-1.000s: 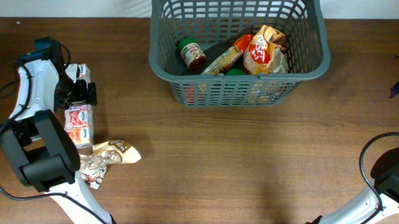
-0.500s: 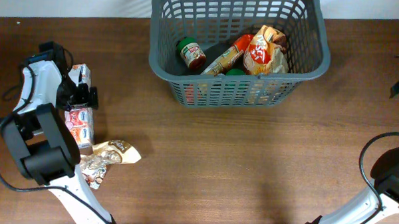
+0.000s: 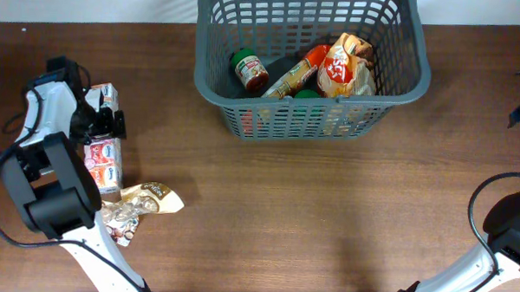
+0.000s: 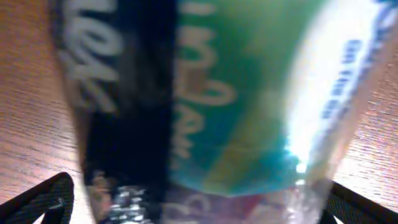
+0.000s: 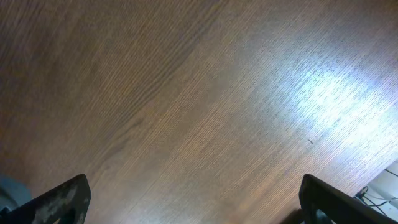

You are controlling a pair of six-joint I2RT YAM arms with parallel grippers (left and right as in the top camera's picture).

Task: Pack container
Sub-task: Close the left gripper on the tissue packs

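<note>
The dark grey slotted basket [image 3: 219,84] stands at the back centre. It holds a green-lidded jar [image 3: 249,69], a red-capped bottle [image 3: 299,68] and an orange snack bag [image 3: 348,69]. My left gripper [image 3: 110,123] is at the table's left, low between a small carton [image 3: 107,94] and a red-and-white carton [image 3: 103,164]. In the left wrist view its fingers [image 4: 199,202] are spread wide around a blurred teal, dark blue and white package [image 4: 205,93] that fills the frame. My right gripper [image 5: 199,199] is open and empty over bare wood.
A crinkled gold and white candy bag [image 3: 144,199] lies in front of the cartons, close to the left arm's base. Something green [image 3: 307,94] lies at the basket's front wall. The right arm's base [image 3: 508,233] is at the front right.
My left arm has shifted slightly near the cartons. The cartons, the candy bag and the basket's contents have not moved. The right arm is still.
</note>
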